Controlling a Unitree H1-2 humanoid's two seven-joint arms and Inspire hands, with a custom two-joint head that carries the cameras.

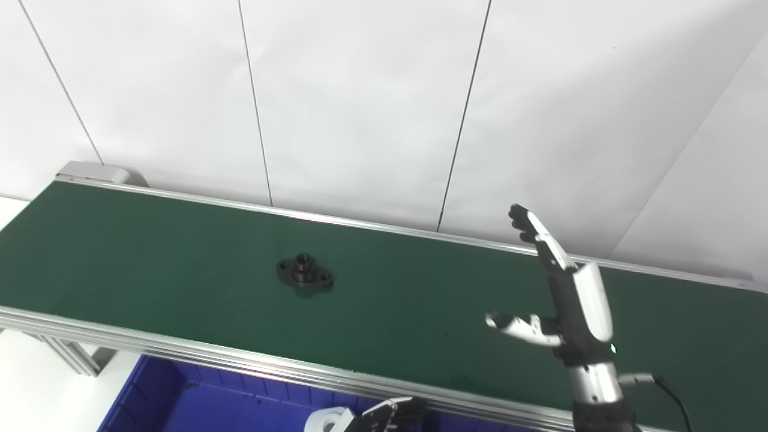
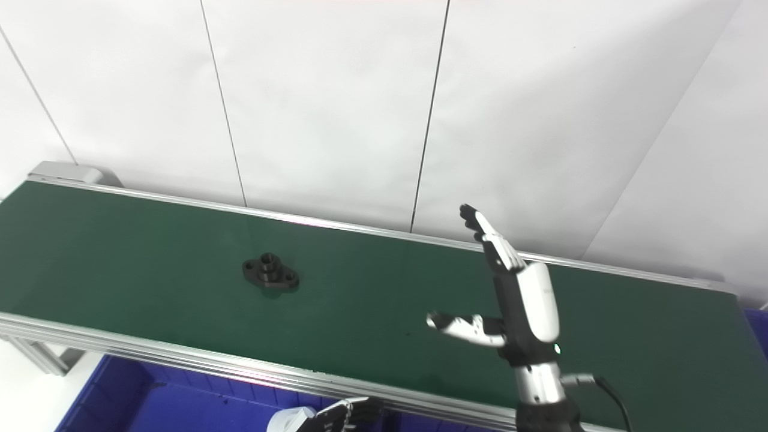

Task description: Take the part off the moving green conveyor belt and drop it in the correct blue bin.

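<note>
My right hand (image 1: 576,300) hovers over the belt's right half, fingers (image 1: 534,231) spread and empty, likely waiting for the black part (image 1: 305,273), which sits mid-belt (image 1: 150,252) well apart. Left hand (image 1: 384,417) is low at the blue bin (image 1: 180,396); its state I cannot tell, nor the bin's contents.

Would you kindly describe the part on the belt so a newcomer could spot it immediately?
Find the long green conveyor belt running below the white wall. Left of the raised right hand lies the black part, a flat flange with a raised centre hub. It is the only object on the belt.
</note>
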